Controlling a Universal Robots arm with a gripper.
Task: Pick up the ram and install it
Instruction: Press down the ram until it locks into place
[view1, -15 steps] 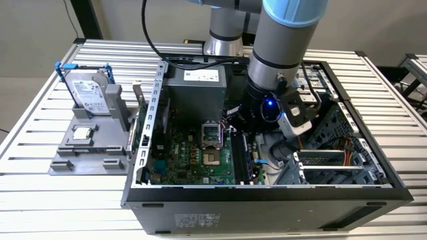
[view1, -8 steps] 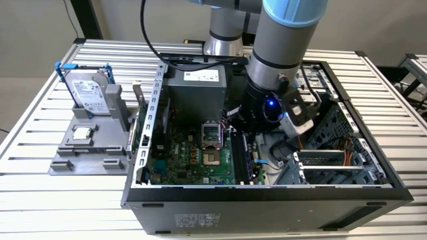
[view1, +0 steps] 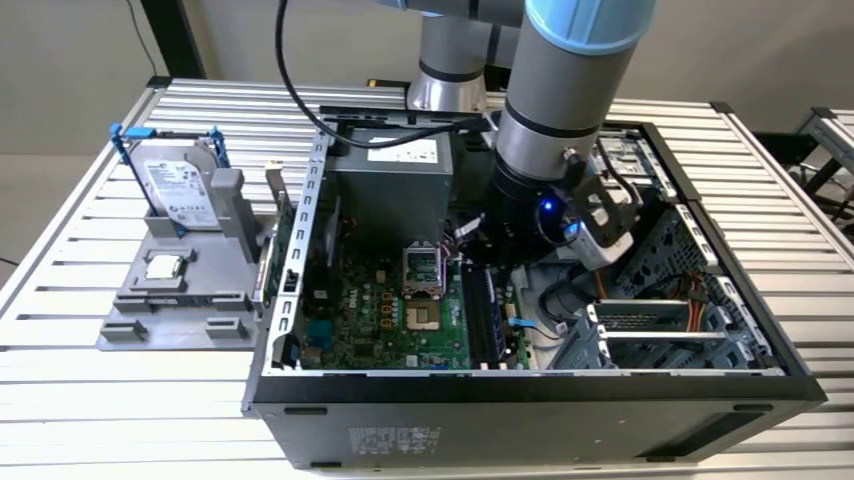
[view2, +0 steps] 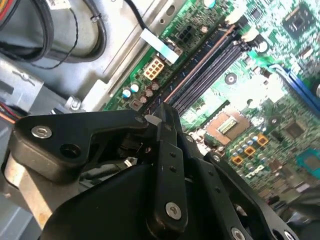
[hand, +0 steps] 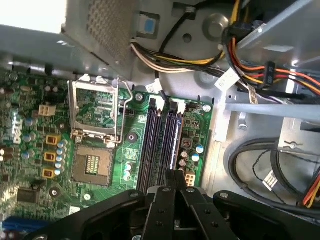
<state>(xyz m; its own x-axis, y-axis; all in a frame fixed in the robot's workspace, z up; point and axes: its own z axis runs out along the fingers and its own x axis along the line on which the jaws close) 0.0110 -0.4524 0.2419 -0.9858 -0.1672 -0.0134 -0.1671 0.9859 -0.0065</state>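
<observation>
black fingers (hand: 175, 176) pinched shut on ram (hand: 176, 142) over motherboard (hand: 100, 150) slots; judged: keep stick square, press evenly

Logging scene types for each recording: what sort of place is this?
Likely a lab bench for PC assembly: an open computer case on a slatted metal table, with a hard drive on a grey fixture beside it.

open computer case (view1: 534, 385) on the table (view1: 80, 400), motherboard (view1: 387, 320) inside, hard drive (view1: 176, 190) and processor chip (view1: 164, 266) on a stand at the exterior view's left
</observation>
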